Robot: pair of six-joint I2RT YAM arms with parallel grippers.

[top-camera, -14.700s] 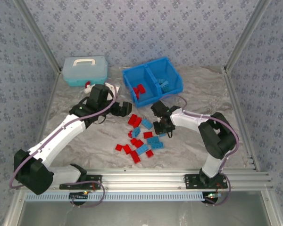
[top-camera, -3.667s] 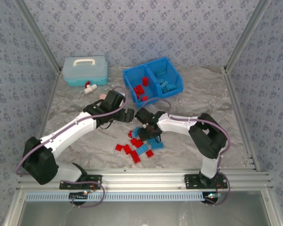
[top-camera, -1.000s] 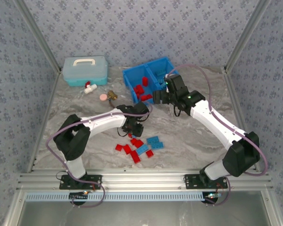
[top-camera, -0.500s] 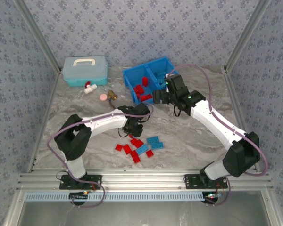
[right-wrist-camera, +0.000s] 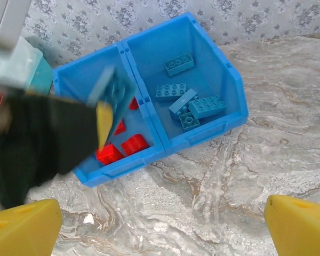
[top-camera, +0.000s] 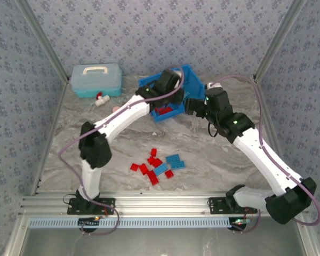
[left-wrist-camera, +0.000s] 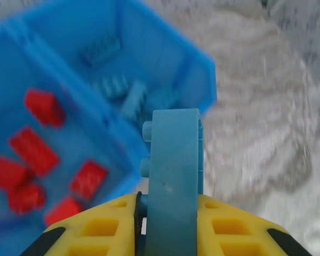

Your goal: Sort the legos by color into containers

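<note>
the left pincer (left-wrist-camera: pixel 169 210) is pressed together on a light blue brick (left-wrist-camera: pixel 173 160), pinching it on its flat sides so it stands on edge, studs to one side. it hangs above the blue bin (right-wrist-camera: pixel 232 114), close to the divider (right-wrist-camera: pixel 141 98) between the two compartments; which side it is truly over cannot be told from these views. one compartment (left-wrist-camera: pixel 21 69) holds red bricks (left-wrist-camera: pixel 34 152), the other (right-wrist-camera: pixel 216 72) holds light blue bricks (right-wrist-camera: pixel 194 104)

the step in hand looks like the drop. to do it well, the left arm should likely carry the brick clear of the divider and well over the light blue side before letting go, since a release right at the wall could tip it in among the reds. lowering it somewhat first would keep it from bouncing out, and because the brick stands on edge it will probably topple as it lands

the right pincer (right-wrist-camera: pixel 162 224) is spread wide and carries nothing, just beside the bin's front; it would do best to stay out of the left arm's path. more red and blue legos (top-camera: pixel 156 166) wait on the desk (top-camera: pixel 218 154)
</note>
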